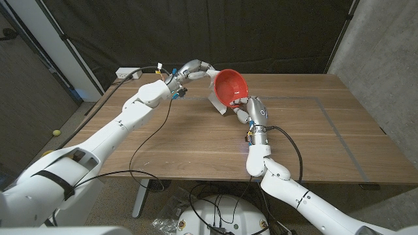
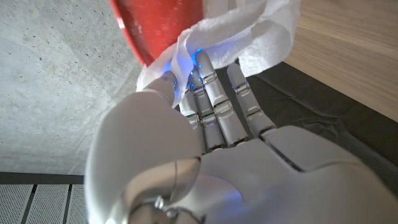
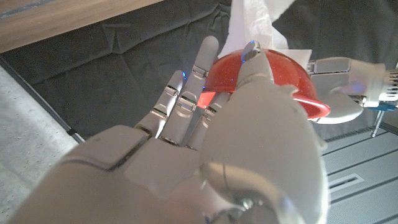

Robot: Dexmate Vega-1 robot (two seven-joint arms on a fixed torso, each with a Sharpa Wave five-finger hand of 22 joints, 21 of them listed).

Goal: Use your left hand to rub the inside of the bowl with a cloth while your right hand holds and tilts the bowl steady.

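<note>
Tilting on its side above the far middle of the wooden table (image 1: 196, 137), the red bowl (image 1: 232, 87) is showing its open mouth toward the head camera, its rim lifted off the wood. The right robot hand (image 1: 251, 108) is gripping it from the near side, with fingers (image 3: 198, 81) reaching over the rim into the bowl and the thumb lying on its outer wall in the right wrist view, so this robot hand is clamped on the bowl.

A white cloth (image 1: 216, 98) is hanging at the bowl's left edge, draping down beside it toward the table. The left robot hand (image 1: 200, 70) is coming in from the far left, just beside the bowl's upper rim. In the left wrist view its fingers (image 2: 214, 93) are pressing into folds of the cloth (image 2: 249, 31), which is bunching over the fingertips and lying against the red bowl (image 2: 155, 25), so this robot hand is holding the cloth. The cloth is not reaching inside the bowl.

The right wrist view is showing the bowl (image 3: 273, 71) from underneath, with the cloth (image 3: 255, 18) rising behind it and the left robot hand (image 3: 339, 74) beyond its rim.

A white power strip (image 1: 127, 73) is sitting at the table's far left corner, well apart from the bowl, in front of a dark curtain (image 1: 196, 26).
</note>
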